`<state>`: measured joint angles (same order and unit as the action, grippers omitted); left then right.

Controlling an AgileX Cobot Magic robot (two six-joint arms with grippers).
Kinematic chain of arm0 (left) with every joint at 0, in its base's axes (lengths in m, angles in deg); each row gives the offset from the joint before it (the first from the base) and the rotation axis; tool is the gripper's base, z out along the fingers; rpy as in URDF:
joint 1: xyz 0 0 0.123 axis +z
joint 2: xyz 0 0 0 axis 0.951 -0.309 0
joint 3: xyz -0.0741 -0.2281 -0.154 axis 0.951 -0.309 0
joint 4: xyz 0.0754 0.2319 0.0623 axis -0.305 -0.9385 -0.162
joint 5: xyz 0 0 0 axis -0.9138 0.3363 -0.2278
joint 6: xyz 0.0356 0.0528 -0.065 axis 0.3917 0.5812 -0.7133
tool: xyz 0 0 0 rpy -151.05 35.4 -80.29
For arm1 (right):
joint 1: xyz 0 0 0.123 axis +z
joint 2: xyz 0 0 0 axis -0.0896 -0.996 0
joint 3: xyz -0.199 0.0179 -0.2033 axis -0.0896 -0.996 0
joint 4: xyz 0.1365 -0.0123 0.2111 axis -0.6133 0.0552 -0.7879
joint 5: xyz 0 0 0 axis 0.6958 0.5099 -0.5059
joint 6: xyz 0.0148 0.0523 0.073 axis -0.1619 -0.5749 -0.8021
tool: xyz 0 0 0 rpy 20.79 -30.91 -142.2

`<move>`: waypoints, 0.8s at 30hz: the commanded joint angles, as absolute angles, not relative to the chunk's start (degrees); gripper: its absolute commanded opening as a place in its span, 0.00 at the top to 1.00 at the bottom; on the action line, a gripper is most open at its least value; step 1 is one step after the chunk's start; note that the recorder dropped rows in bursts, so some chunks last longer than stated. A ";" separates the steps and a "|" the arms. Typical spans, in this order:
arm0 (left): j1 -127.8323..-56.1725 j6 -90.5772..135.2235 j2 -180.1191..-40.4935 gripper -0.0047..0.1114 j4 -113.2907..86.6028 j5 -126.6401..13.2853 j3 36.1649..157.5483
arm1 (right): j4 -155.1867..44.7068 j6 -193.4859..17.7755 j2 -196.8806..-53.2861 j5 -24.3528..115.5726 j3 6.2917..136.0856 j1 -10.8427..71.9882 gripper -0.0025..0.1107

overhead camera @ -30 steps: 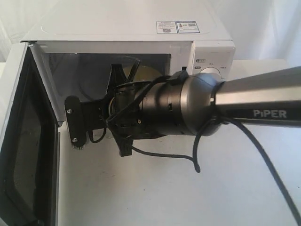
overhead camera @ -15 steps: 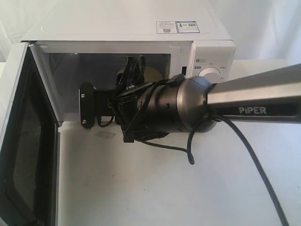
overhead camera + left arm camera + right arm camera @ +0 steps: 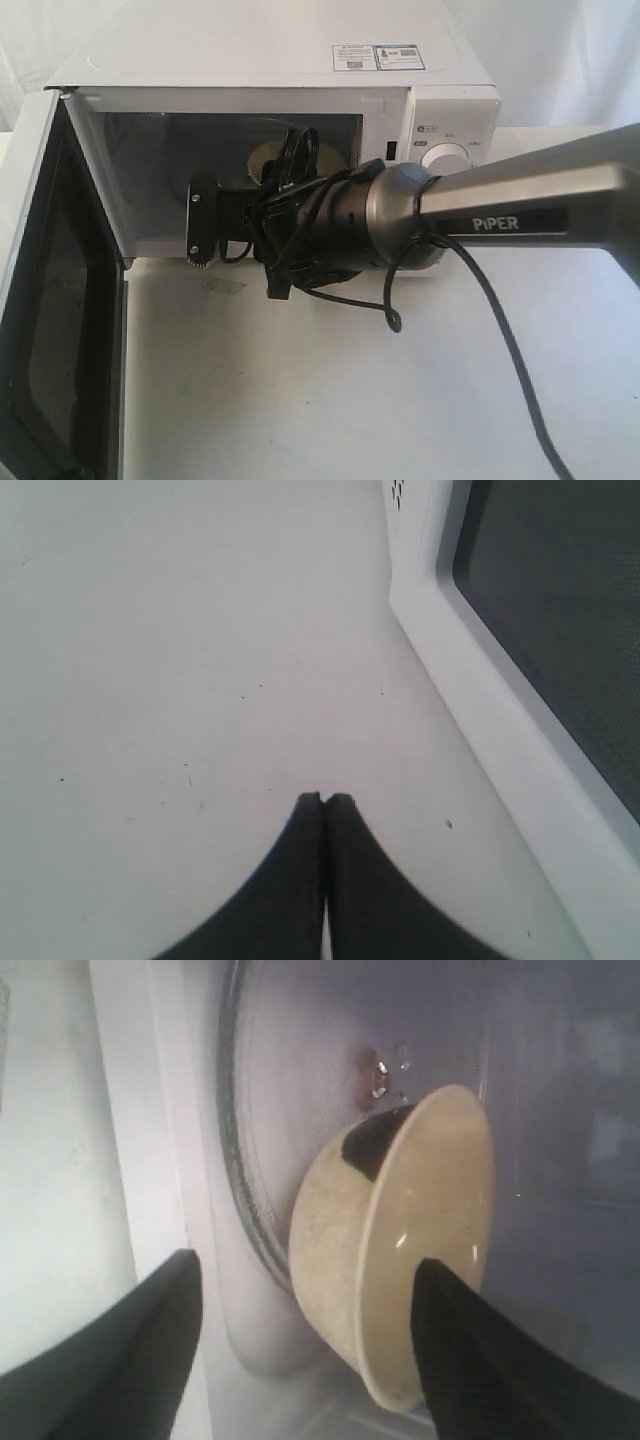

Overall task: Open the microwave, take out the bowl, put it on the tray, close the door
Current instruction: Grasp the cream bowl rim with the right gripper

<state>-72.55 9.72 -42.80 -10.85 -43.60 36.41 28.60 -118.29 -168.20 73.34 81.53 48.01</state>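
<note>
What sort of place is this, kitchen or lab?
Probably a lab test bench, not a home kitchen: a white microwave sits on a plain white table, a pale curtain hangs behind, and a robot arm reaches toward the bowl inside.

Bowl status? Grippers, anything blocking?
Right gripper open, fingers either side of the bowl rim. Left gripper shut, over the table by the open door. Bowl on glass turntable inside the microwave, not gripped. Nothing seen blocking.
</note>
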 commanded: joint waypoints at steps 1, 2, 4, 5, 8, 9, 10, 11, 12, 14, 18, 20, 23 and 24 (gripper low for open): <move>-72.67 9.32 -42.54 0.96 -10.61 -43.40 36.16 | 29.39 -120.34 -168.98 72.76 83.53 46.58 0.47; -72.67 9.32 -42.54 0.96 -10.61 -43.40 36.16 | 29.28 -120.67 -168.98 72.62 83.67 46.26 0.48; -72.67 9.32 -42.54 0.96 -10.61 -43.40 36.16 | 29.28 -120.70 -168.98 72.34 83.87 45.60 0.52; -72.67 9.32 -42.54 0.96 -10.61 -43.40 36.16 | 29.28 -120.80 -168.98 72.13 83.87 45.17 0.53; -72.67 9.32 -42.54 0.96 -10.61 -43.40 36.16 | 29.28 -120.80 -168.98 69.62 83.87 45.08 0.53; -72.67 9.32 -42.54 0.96 -10.61 -43.40 36.16 | 29.28 -120.80 -168.98 68.80 83.87 45.08 0.53; -72.67 9.32 -42.54 0.96 -10.61 -43.40 36.16 | 29.28 -120.80 -169.24 68.07 83.87 45.08 0.53; -72.67 9.32 -42.54 0.96 -10.61 -43.40 36.16 | 29.28 -120.80 -169.37 68.18 83.87 45.08 0.53; -72.67 9.32 -42.54 0.96 -10.61 -43.40 36.16 | 29.18 -120.80 -169.74 68.85 83.87 45.08 0.53; -72.67 9.32 -42.54 0.96 -10.61 -43.40 36.16 | 29.18 -120.92 -169.97 69.29 83.87 45.08 0.54; -72.67 9.32 -42.54 0.96 -10.61 -43.40 36.16 | 29.18 -120.92 -169.97 69.11 83.87 45.08 0.65; -72.67 9.32 -42.54 0.96 -10.61 -43.40 36.16 | 29.18 -120.92 -169.97 69.76 83.87 45.08 0.74; -72.67 9.32 -42.54 0.96 -10.61 -43.40 36.16 | 30.04 -120.92 -169.97 71.27 83.87 45.08 0.91; -72.67 9.32 -42.54 0.96 -10.61 -43.40 36.16 | 30.17 -120.79 -169.97 71.84 83.87 45.08 0.98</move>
<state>-72.55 9.72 -42.80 -10.85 -43.60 36.41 29.42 -120.47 -170.00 70.13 83.61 45.39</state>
